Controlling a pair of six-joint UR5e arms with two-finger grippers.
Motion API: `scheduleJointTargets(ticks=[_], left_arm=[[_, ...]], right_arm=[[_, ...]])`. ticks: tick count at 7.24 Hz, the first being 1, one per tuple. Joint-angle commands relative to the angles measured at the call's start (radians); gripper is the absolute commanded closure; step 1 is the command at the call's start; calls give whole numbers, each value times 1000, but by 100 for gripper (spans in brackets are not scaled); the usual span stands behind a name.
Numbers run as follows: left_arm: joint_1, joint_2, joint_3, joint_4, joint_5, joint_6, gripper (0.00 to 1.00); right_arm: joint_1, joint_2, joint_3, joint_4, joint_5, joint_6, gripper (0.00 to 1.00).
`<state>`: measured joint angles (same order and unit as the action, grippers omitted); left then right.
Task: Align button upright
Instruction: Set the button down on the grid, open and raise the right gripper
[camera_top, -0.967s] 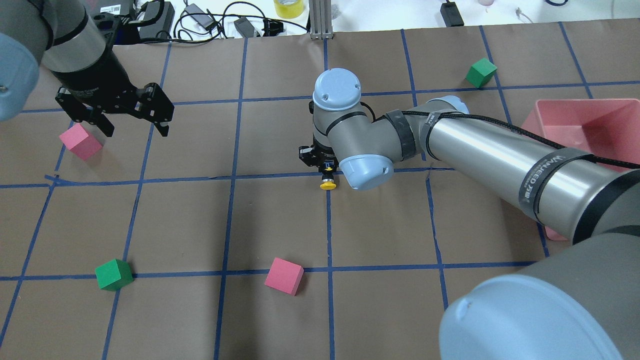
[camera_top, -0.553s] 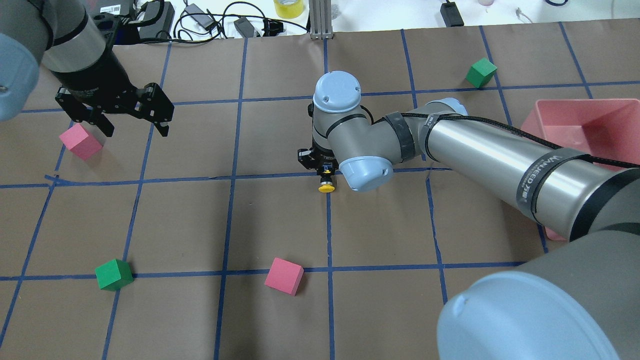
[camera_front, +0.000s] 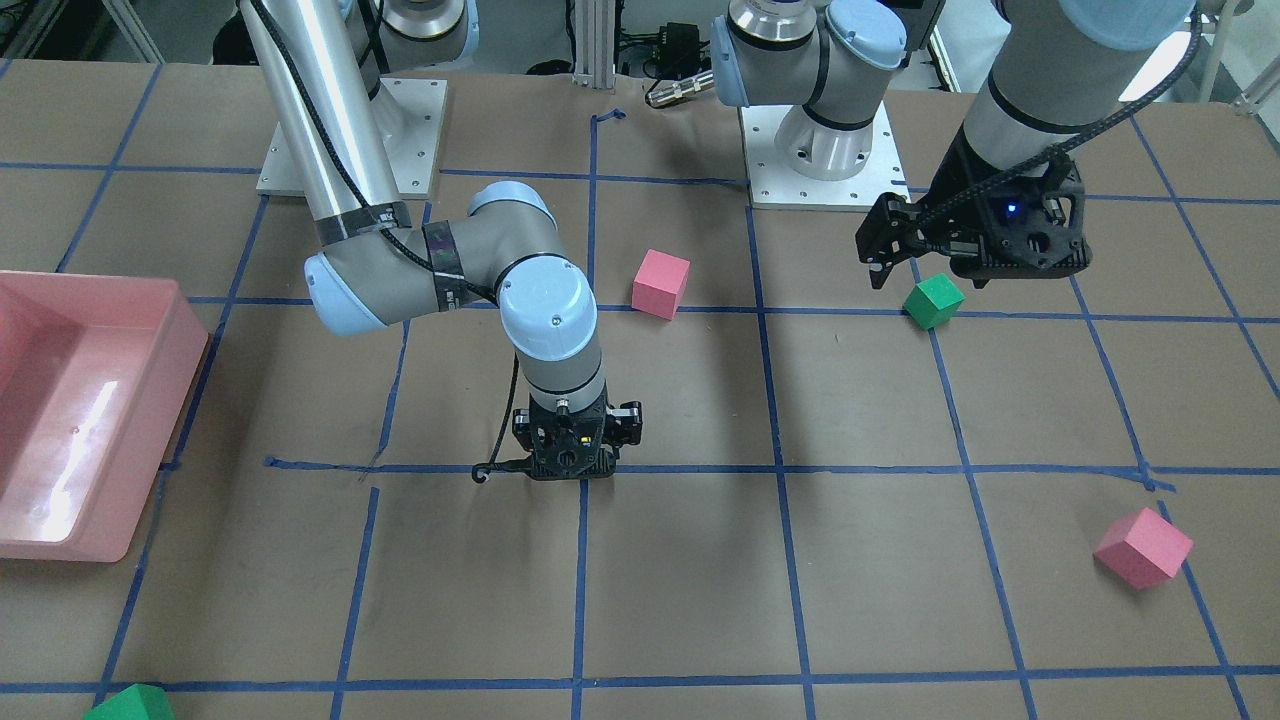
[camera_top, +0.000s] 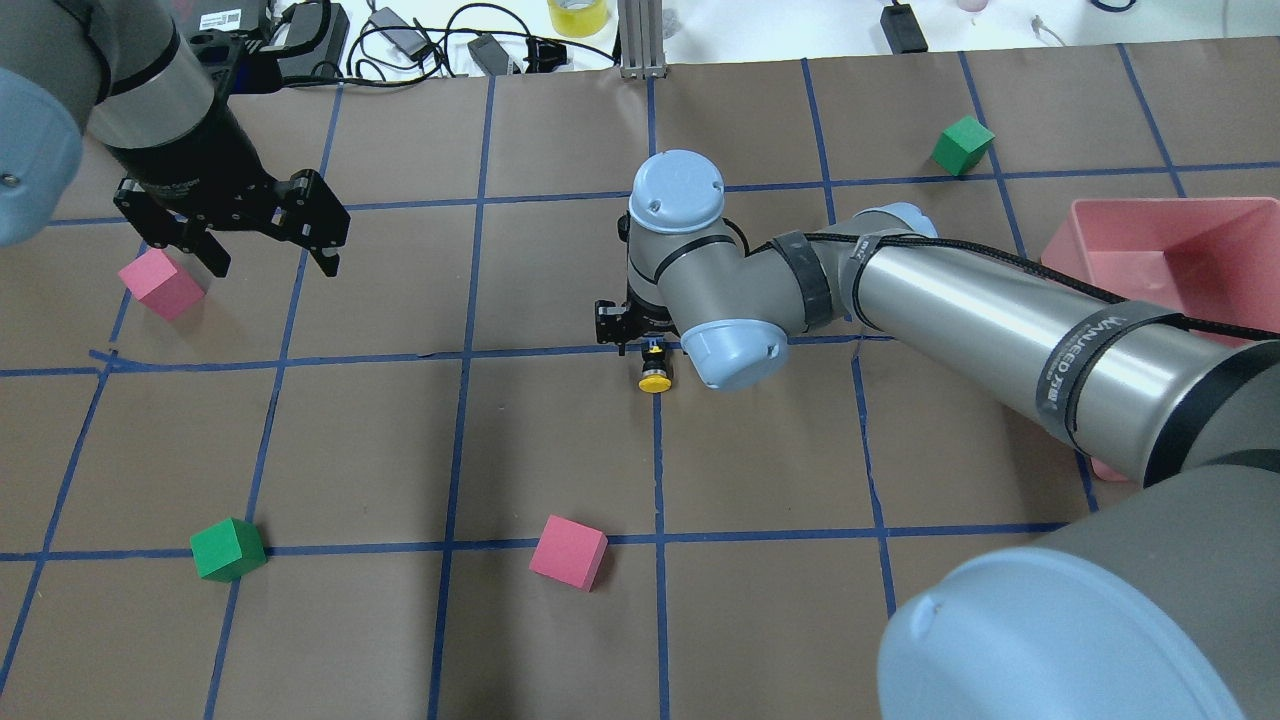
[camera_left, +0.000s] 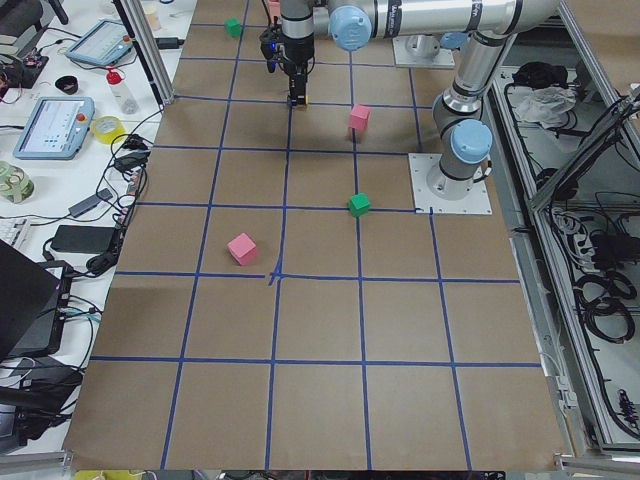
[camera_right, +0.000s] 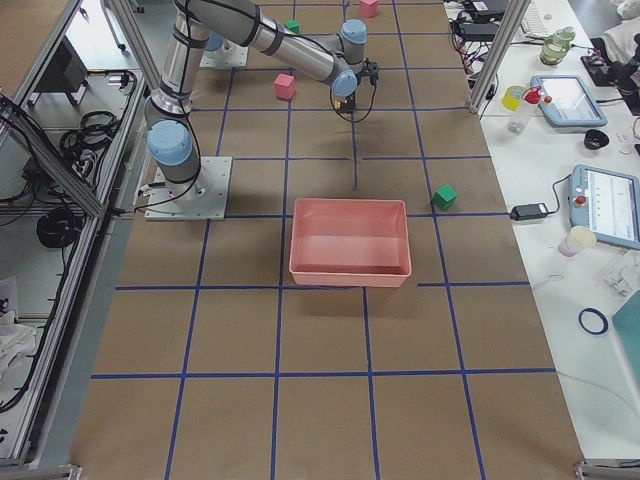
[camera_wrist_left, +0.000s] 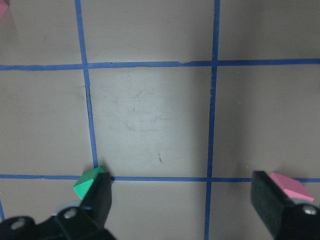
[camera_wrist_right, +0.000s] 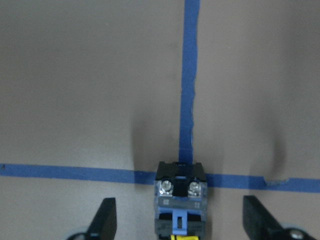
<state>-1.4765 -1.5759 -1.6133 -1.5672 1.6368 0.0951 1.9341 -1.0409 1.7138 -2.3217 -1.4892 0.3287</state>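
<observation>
The button (camera_top: 655, 380) lies on its side at a blue tape crossing in the middle of the table, with its yellow cap pointing toward the robot. In the right wrist view its black body (camera_wrist_right: 180, 192) shows two silvery screws. My right gripper (camera_wrist_right: 181, 222) points straight down over it. Its fingers (camera_wrist_right: 106, 220) stand wide apart on either side of the body and do not touch it. In the overhead view the right gripper (camera_top: 640, 338) is mostly hidden under the wrist. My left gripper (camera_top: 265, 255) hangs open and empty at the far left, above the table.
A pink cube (camera_top: 158, 283) sits beside the left gripper. A green cube (camera_top: 228, 549) and a pink cube (camera_top: 568, 552) lie near the front. Another green cube (camera_top: 962, 145) is far right. A pink bin (camera_top: 1180, 250) stands at the right edge.
The right wrist has shifted slightly toward the robot and lower, and the yellow cap sits a little nearer the robot. The left arm has not moved.
</observation>
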Motion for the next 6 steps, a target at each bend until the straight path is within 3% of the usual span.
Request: scheduleJointTargets(ticks=[1, 3, 6], left_arm=[[-1, 0, -5, 1, 0, 0, 0], [-1, -1, -4, 22, 0, -2, 0], [-7, 5, 10, 27, -9, -3, 0]], right_arm=[[-16, -86, -13, 46, -22, -93, 0], [-119, -201, -39, 236, -54, -118, 0], [-219, -396, -147, 625, -56, -246, 0]])
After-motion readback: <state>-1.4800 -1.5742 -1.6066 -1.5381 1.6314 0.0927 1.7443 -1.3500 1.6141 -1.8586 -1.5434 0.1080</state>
